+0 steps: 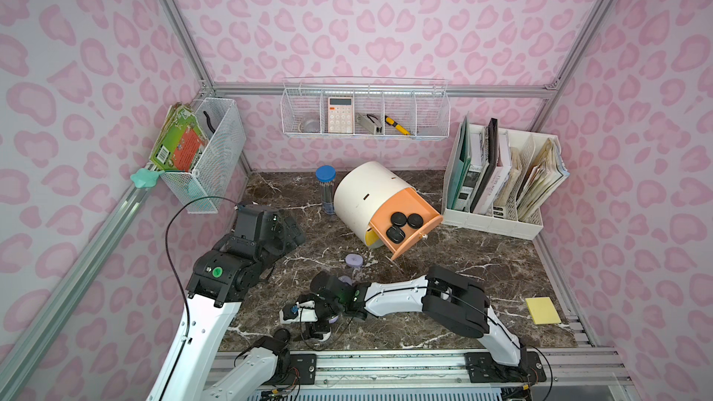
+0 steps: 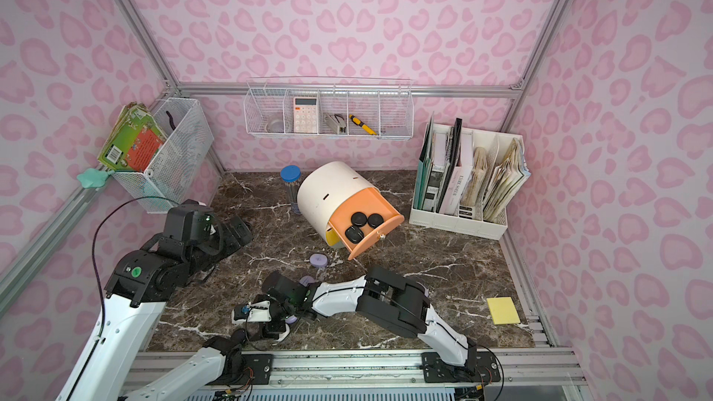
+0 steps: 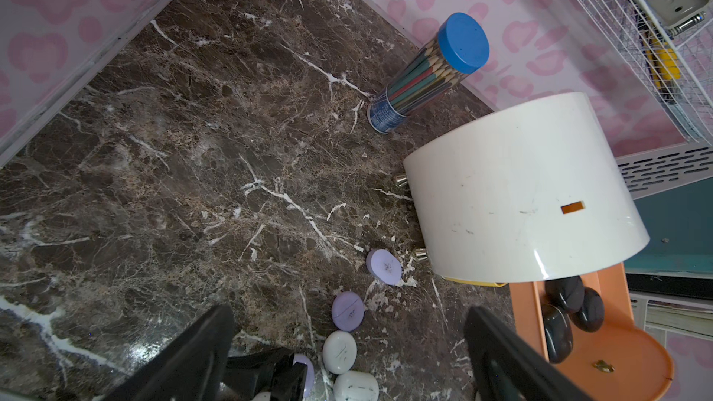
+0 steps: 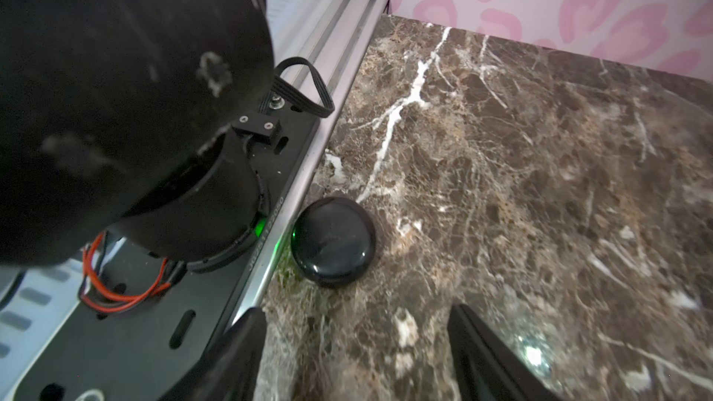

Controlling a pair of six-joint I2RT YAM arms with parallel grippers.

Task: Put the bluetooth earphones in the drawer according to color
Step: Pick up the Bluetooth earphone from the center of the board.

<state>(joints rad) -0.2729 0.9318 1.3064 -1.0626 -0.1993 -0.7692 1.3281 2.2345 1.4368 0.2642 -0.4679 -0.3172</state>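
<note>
Far left: white wire-mesh basket on the wall rail, books inside

Left gripper hangs above the dark brown marble tabletop, black fingers spread wide, nothing between them

Right gripper sits low near the table's front edge, fingers apart and empty. Only the right wrist view shows a lone black earphone case, flat on the marble just beside the aluminium rail and just ahead of the fingertips

Clear pencil tube with blue lid stands upright beside the cabinet

Both top views show one lilac case in front of the cabinet. The left wrist view adds what the right arm covers from above: a second lilac case, two white cases close together, and a third lilac case partly under the arm

White arch-topped drawer cabinet: peach top drawer open, with black cases inside, three plain, a fourth perhaps overlapped. A sliver of yellow drawer shows beneath

Right: white file rack, yellow sticky pad
</note>
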